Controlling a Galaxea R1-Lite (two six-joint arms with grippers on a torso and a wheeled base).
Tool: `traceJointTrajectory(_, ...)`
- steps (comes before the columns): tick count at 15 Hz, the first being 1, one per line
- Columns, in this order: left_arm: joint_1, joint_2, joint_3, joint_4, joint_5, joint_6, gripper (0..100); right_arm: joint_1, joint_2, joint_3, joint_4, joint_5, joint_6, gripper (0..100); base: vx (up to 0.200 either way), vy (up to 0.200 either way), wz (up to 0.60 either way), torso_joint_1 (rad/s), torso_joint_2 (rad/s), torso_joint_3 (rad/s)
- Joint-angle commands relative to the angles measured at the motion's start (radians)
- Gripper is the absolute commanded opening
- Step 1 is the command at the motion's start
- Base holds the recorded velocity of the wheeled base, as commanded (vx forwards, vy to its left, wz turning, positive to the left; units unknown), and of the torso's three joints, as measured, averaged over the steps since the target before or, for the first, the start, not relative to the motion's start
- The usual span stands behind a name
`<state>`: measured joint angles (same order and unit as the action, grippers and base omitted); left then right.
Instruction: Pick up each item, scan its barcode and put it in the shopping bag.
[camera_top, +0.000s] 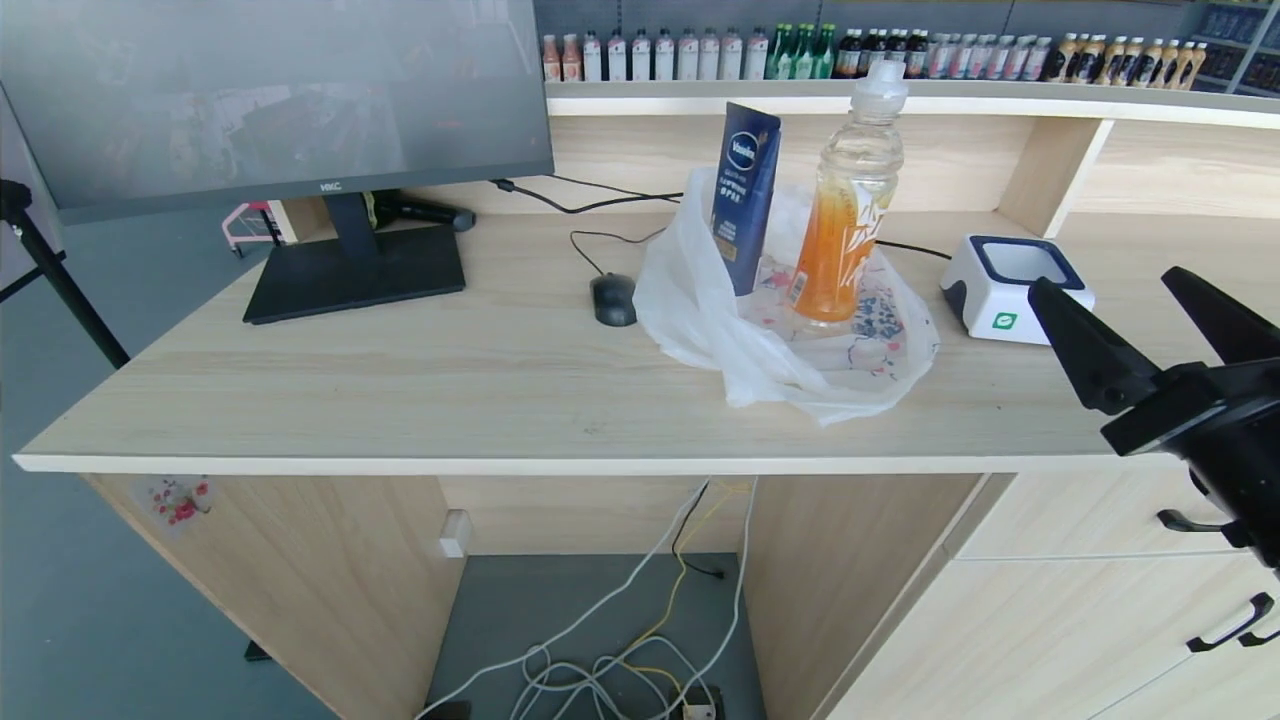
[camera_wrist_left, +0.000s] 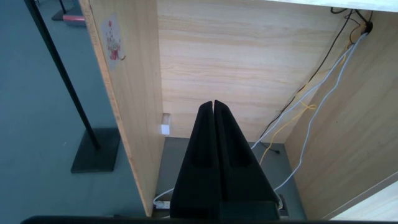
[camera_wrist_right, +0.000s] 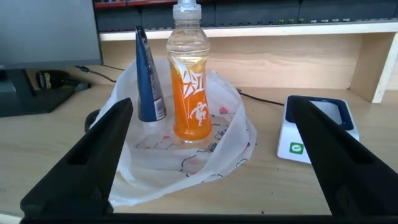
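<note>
- We find the right end effector (camera_top: 1108, 282) spread wide and holding nothing. It hangs at the right end of the table (camera_top: 400, 400), by the front edge.
- In the right wrist view, its two dark fingers (camera_wrist_right: 93, 162) frame the shopping bag and the scanner, and touch neither.
- We find the left end effector (camera_wrist_left: 213, 107) with its fingers pressed flat together, no gap between them and nothing held. It sits below the table top, facing the wooden side panel (camera_wrist_left: 134, 93) and the open recess beneath the table.
- The scanner (camera_top: 1010, 285), a white box with a dark-rimmed window on top, stands on the table nearest the right end effector. It is just to the right of the bag and apart from it.
- The shopping bag (camera_top: 700, 330), thin white plastic with a printed pattern, lies open and slumped on the table near the middle.
- Two items stand inside the bag. One is a clear bottle (camera_top: 845, 210) with a white cap, about half full of orange drink and upright. The other is a dark blue tube (camera_top: 745, 195), standing on end just to the left of the bottle and leaning slightly. We cannot tell whether the two touch.
- A dark mouse (camera_top: 613, 298) lies just left of the bag, with its cord running toward the back of the table.
- A monitor (camera_top: 270, 90) on a black stand occupies the left rear of the table.
- A shelf of bottles (camera_top: 800, 50) runs along the wall behind.
- Loose cables (camera_top: 640, 640) hang and coil on the floor under the table.
</note>
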<state>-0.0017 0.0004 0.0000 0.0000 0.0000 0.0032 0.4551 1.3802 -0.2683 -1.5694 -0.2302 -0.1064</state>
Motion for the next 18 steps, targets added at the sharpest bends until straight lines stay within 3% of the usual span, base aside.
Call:
traceJointTrajectory(1,0.0,0.0,0.0,0.0,0.0,0.0,0,0.0,-0.001,0.012,-0.001,0.0,-0.001,100,0.0,0.0,0.0,0.0,0.0,0.0)
traceJointTrajectory(6,0.0,0.0,0.0,0.0,0.0,-0.003,0,-0.001,-0.058,0.092,-0.001,-0.001,-0.006,100,0.0,-0.16,0.0,0.007,0.0,0.002)
traceJointTrajectory(9,0.0,0.0,0.0,0.0,0.0,-0.011,0,0.0,-0.153,0.239,-0.001,-0.02,-0.006,100,0.0,-0.2,0.0,-0.001,0.0,0.005)
traceJointTrajectory(11,0.0,0.0,0.0,0.0,0.0,-0.012,0,-0.001,-0.23,0.261,0.065,-0.018,-0.001,100,0.0,-0.2,0.0,0.012,0.0,0.005)
traceJointTrajectory(14,0.0,0.0,0.0,0.0,0.0,-0.011,0,0.008,-0.34,0.267,0.315,-0.009,0.016,100,0.0,-0.2,0.0,0.002,0.0,0.004)
traceJointTrajectory(15,0.0,0.0,0.0,0.0,0.0,-0.011,0,0.011,-0.412,0.268,0.479,-0.009,0.056,100,0.0,-0.2,0.0,0.002,0.0,0.002)
traceJointTrajectory(16,0.0,0.0,0.0,0.0,0.0,-0.011,0,0.028,-0.561,0.267,0.779,0.011,0.097,100,0.0,-0.2,0.0,-0.012,0.0,0.007)
traceJointTrajectory(17,0.0,0.0,0.0,0.0,0.0,-0.011,0,0.045,-0.676,0.267,0.979,0.052,0.094,100,0.0,-0.2,0.0,0.002,0.01,0.002)
traceJointTrajectory(18,0.0,0.0,0.0,0.0,0.0,-0.011,0,0.05,-0.745,0.265,1.082,0.071,0.085,100,0.0,-0.2,0.0,0.002,0.01,0.002)
